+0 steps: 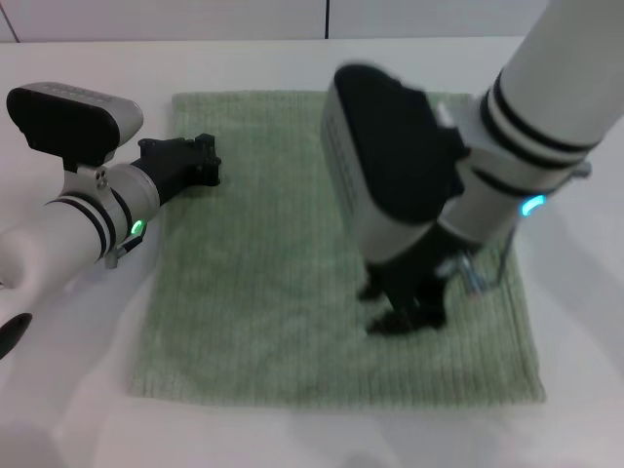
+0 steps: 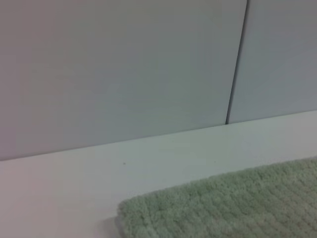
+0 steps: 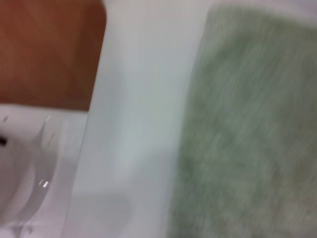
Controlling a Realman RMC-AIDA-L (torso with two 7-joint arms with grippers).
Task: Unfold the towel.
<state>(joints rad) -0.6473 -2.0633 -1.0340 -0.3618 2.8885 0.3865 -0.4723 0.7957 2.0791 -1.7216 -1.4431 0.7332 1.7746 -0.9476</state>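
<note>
the towel [image 1: 292, 263] lies spread flat on the white table [image 1: 585, 322], a single pale green layer with all four edges showing in the head view: its far edge runs close to the table's far edge by the wall [image 2: 124, 74], its near edge lies toward the robot. no fold or doubled part shows, though the right arm hides a patch in the middle right.

the left gripper [image 1: 200, 161] sits low at the towel's far left corner, its dark fingers over the cloth edge; they are pressed together. the left wrist view shows that same corner of the towel [image 2: 223, 208] lying flat on the table, with nothing lifted.

the right gripper [image 1: 409, 307] hangs over the towel's near right part, pointing down, its tips well above the cloth; whether it pinches any fabric cannot be told. the right wrist view shows only a side edge of the towel [image 3: 242, 124] against bare table.

judged from this, the unfolding looks all but done, and the step in hand is the release and smoothing. the next move likely calls for both grippers to let go cleanly and lift straight up, so no corner is dragged or flipped back over.
</note>
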